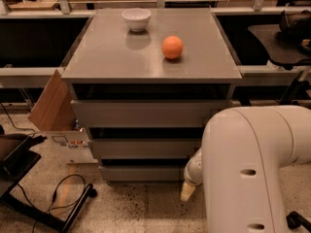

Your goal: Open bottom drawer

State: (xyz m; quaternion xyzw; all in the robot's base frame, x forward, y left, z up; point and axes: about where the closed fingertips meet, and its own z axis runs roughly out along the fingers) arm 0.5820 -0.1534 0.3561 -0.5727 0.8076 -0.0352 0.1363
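The grey cabinet (150, 113) has three flat handleless drawer fronts. The bottom drawer (141, 173) is the lowest one, just above the floor, and its front sits flush with the others, shut. My gripper (187, 191) hangs low by the floor at the right end of the bottom drawer's front, its cream tip pointing down. My big white arm housing (252, 169) fills the lower right and hides the cabinet's right lower corner.
A white bowl (136, 19) and an orange (172, 47) rest on the cabinet top. A cardboard box (53, 111) leans at the cabinet's left. A black stand and cable (58, 203) lie on the speckled floor at lower left. Black benches flank the cabinet.
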